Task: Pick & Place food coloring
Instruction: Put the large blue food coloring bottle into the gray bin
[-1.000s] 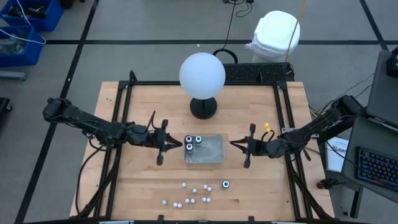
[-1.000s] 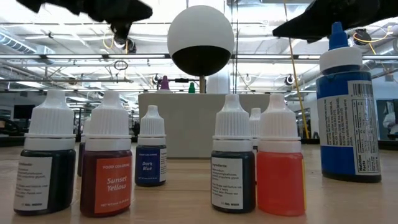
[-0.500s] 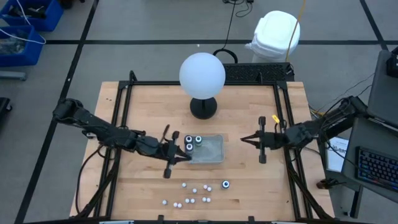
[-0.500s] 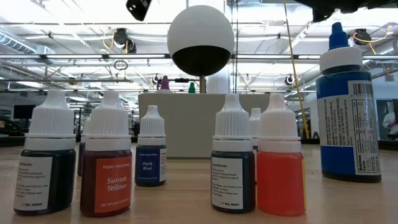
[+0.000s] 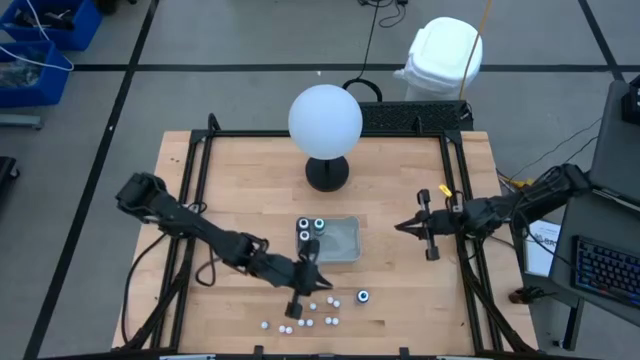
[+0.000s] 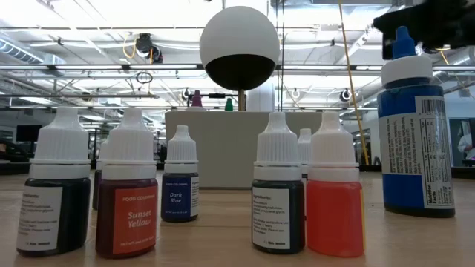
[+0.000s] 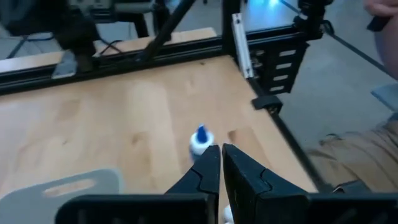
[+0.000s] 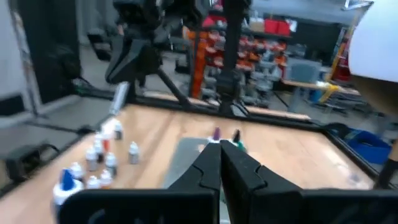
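Several small white-topped food coloring bottles (image 5: 300, 322) stand loose near the table's front edge, with a larger blue-topped one (image 5: 363, 297) to their right. Three dark round bottles (image 5: 311, 230) stand in the left end of the clear tray (image 5: 340, 242). My left gripper (image 5: 325, 285) hovers shut above the loose bottles, pointing at the blue-topped bottle (image 7: 200, 140), with nothing between its fingers. My right gripper (image 5: 400, 226) is shut and holds nothing, off to the right of the tray. In the low view the bottles (image 6: 277, 193) stand upright in a row.
A white globe on a black base (image 5: 325, 122) stands behind the tray. Black frame rails (image 5: 190, 200) run along the table's left, right and far sides. A white bin (image 5: 443, 55) sits on the floor beyond the far edge. Bare wood lies left of the bottles.
My left gripper has swung from beside the tray's left end toward the table's near edge and to the right, ending above the loose bottles. My right gripper has drawn back from the tray toward the table's right edge. Both stayed shut; no bottle has moved.
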